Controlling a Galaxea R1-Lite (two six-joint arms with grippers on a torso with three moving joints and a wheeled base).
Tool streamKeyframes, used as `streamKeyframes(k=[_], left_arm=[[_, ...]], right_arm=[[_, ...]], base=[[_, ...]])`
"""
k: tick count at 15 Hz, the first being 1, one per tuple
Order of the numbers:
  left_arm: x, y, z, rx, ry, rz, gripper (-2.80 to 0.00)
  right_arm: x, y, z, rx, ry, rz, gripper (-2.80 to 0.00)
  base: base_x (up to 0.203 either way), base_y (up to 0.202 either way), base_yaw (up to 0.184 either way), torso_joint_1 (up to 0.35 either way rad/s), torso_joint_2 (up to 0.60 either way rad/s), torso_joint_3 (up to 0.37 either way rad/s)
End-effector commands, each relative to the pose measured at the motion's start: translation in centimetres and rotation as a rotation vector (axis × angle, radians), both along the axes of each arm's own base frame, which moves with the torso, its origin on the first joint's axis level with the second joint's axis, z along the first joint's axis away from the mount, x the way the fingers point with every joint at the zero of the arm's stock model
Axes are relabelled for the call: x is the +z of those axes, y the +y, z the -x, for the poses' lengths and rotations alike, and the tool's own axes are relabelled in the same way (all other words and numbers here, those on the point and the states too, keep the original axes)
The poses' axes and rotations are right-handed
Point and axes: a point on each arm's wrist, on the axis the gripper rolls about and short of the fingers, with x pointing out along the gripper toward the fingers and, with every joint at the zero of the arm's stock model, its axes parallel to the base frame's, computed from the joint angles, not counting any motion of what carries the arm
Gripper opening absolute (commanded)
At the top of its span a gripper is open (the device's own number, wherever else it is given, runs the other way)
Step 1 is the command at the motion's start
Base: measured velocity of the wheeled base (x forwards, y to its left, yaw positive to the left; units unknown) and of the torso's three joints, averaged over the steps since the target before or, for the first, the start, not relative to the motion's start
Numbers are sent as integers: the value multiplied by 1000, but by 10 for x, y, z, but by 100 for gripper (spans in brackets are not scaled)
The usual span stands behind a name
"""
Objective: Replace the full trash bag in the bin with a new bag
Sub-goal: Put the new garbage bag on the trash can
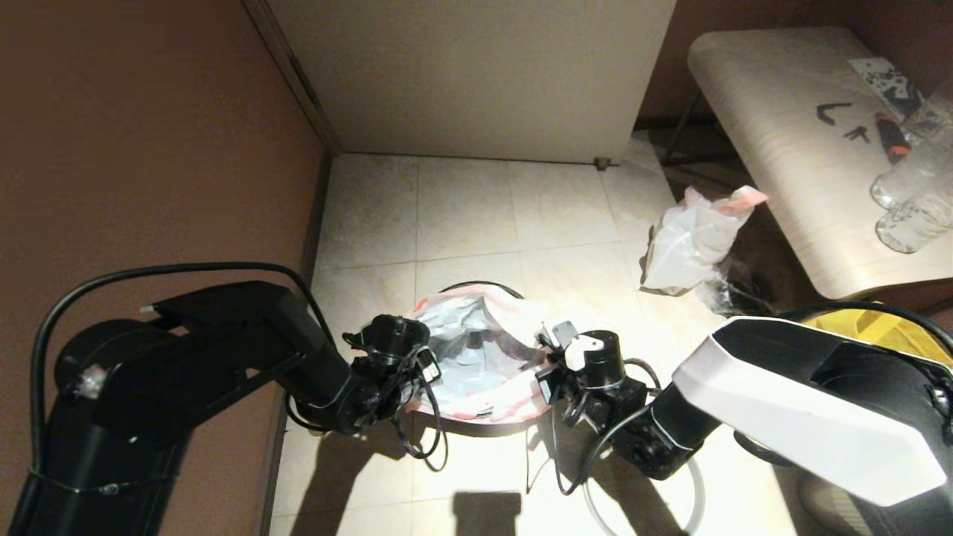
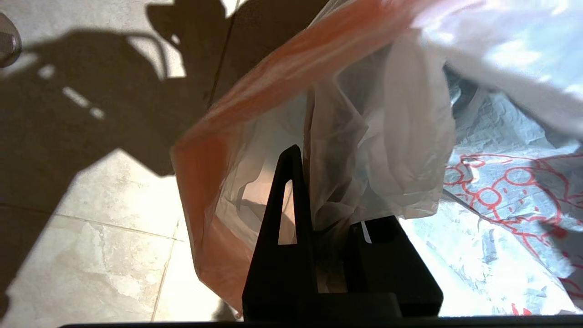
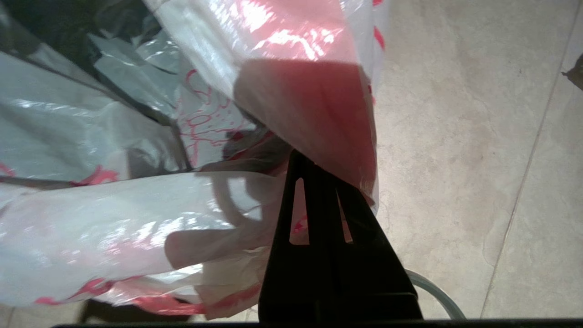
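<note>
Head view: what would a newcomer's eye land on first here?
Most striking is the new bag, brightly lit and stretched open over the bin at centre floor, with the left pincer and right pincer each shut on its pink-red edge from opposite sides. Next, the full trash bag sits crumpled on the tiles, farther back to the right, beside the pale table.

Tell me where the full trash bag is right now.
In the head view, the full trash bag sits on the floor tiles at right, beside the wooden table, away from the bin.
</note>
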Motion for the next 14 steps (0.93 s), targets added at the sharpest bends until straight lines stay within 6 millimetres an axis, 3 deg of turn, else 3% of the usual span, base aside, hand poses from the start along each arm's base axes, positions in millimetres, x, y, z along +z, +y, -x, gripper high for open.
streamKeyframes(k=[1,6,10,14], left_arm=[[0,0,0,3,-3,2,-280],[0,-2,1,-3,0,0,-280],[-1,-2,1,-3,1,-1,-280],[-1,-2,4,-9,6,-3,-280]], right_arm=[[-6,-2,-12,-16,-12,2,-280],[1,-10,-39,-60,-32,-4,-280],[19,-21,-32,-78,-48,-22,-280],[-4,-16,-43,-80,-30,-5,-280]], base=[[0,0,0,0,0,0],[0,0,0,0,0,0],[0,0,0,0,0,0],[0,0,0,0,0,0]])
